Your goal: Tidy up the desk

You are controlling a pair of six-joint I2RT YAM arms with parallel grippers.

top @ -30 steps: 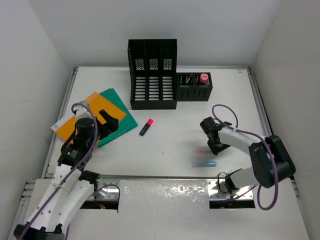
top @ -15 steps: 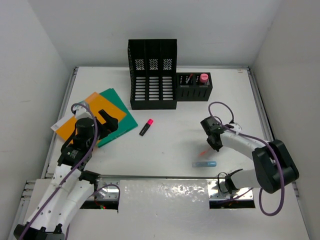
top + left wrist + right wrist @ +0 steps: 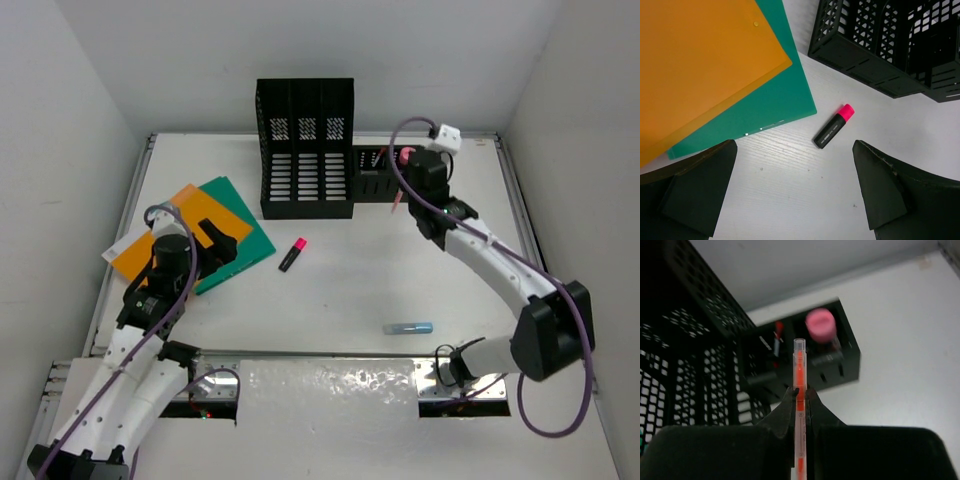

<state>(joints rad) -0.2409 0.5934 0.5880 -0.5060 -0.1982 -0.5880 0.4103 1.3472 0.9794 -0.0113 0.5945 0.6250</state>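
Observation:
My right gripper [image 3: 404, 196] is shut on a thin orange pen [image 3: 799, 371] and holds it upright in the air just in front of the small black pen holder [image 3: 386, 180], which shows in the right wrist view [image 3: 842, 362] with a pink-capped item [image 3: 819, 325] inside. My left gripper [image 3: 216, 246] is open and empty above the white desk [image 3: 340, 290], by the folders. In the left wrist view it [image 3: 795, 192] hovers over bare desk, with a black highlighter with a pink cap [image 3: 834, 126] lying ahead of it, also in the top view [image 3: 292, 254].
An orange folder [image 3: 165, 238] lies on a green folder [image 3: 248, 228] at the left. A tall black slotted file holder [image 3: 305, 150] stands at the back centre. A light blue marker [image 3: 408, 327] lies near the front edge at the right.
My right gripper has lifted the orange pen off the desk near the blue marker and carried it back to the pen holder. The left arm has not moved.

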